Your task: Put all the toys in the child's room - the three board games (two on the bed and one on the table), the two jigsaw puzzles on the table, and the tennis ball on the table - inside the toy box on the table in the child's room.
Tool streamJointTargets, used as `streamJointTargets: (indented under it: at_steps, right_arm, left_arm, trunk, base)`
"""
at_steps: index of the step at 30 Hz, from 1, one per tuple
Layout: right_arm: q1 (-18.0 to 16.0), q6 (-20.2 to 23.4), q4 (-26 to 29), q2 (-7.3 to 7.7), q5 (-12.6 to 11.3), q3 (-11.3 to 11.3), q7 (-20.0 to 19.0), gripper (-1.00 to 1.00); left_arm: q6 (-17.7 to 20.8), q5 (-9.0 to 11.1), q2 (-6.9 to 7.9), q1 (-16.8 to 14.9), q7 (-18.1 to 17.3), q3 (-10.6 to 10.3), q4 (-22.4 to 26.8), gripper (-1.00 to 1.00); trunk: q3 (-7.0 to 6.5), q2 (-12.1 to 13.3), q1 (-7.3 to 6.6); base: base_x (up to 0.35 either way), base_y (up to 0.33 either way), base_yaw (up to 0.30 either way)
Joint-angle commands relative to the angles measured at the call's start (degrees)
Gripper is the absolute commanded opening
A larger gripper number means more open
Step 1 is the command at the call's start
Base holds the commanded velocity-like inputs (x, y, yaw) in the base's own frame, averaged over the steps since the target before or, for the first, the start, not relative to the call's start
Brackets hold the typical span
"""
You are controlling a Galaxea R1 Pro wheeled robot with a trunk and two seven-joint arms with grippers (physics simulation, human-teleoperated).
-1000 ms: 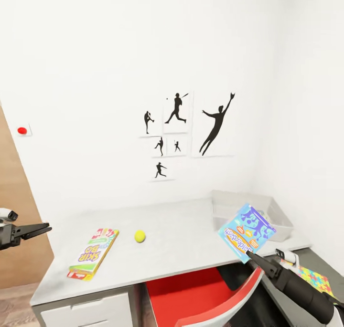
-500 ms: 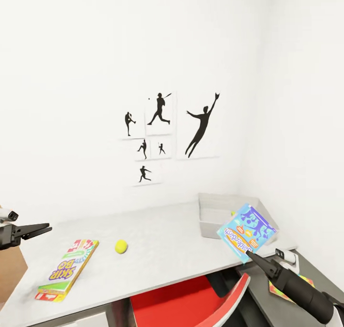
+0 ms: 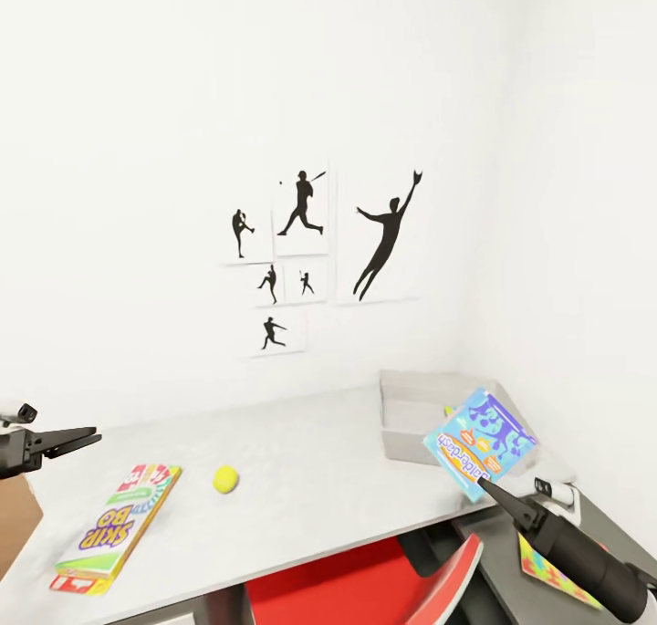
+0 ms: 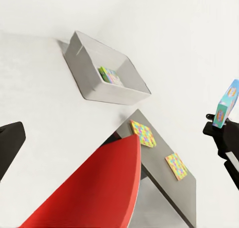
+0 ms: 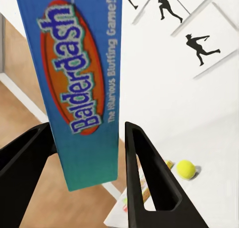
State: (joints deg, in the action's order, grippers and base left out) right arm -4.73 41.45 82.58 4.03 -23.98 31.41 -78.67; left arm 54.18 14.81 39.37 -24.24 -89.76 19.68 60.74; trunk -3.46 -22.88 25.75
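Since it must go in the bin (image 3: pixel 408 404), the right gripper (image 3: pixel 481 484) clamps the game (image 3: pixel 478 441) above it; the left gripper (image 3: pixel 87 440) is wide open.

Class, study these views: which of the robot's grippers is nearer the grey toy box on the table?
The right. The right gripper holds the Balderdash board game just in front of the toy box; the left gripper is far off, beyond the table's opposite end.

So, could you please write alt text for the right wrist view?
The right gripper clamps a blue Balderdash board game upright between its black fingers. Behind, a tennis ball lies on the table under baseball silhouettes on a white wall.
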Motion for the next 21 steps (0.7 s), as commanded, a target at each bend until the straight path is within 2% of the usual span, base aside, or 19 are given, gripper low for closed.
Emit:
streamJointTargets:
  at_steps: [1,9,21]
  right_arm:
    - [-0.02,0.5,-0.02,0.01,-0.13,0.05,-0.1,-1.0]
    - [-0.02,0.04,-0.12,-0.07,-0.1,0.12,0.0,-1.0]
    - [-0.02,-0.06,-0.14,-0.08,-0.1,0.15,0.01,-1.0]
  left_arm:
    - [0.6,-0.04,-0.01,-0.02,-0.24,-0.02,-0.01,1.0]
    - [0.58,-0.04,-0.07,-0.02,-0.24,-0.01,-0.01,1.0]
    - [0.58,-0.04,-0.08,-0.02,-0.24,0.01,-0.01,1.0]
  trunk:
    - [0.03,-0.04,0.04]
    - [0.06,-0.04,0.04]
    - [0.06,-0.04,0.04]
  base:
    - [0.133,-0.004,0.0]
    - [0.133,-0.001,0.0]
    - [0.226,0.002,0.0]
